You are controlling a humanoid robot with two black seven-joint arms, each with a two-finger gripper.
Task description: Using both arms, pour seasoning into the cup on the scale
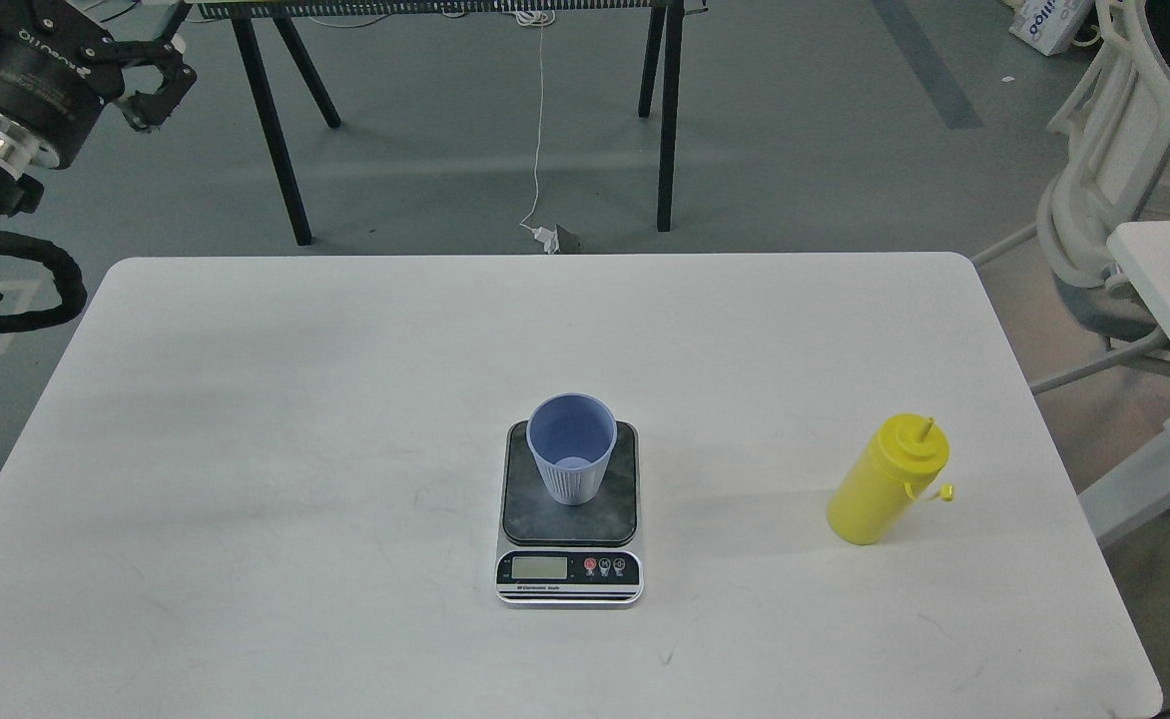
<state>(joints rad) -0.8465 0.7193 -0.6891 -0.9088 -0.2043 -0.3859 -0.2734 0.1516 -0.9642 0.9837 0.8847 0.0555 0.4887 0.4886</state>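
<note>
left arm (6,120) cut off by the top-left edge, fingers of the left gripper (151,85) too dark to separate. lcd digits on the scale (568,559) too small to read.

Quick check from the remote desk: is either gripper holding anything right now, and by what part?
Nothing is held. The left gripper is open and up off the table; the right is out of view. The yellow bottle and the cup on the scale stand untouched.
</note>
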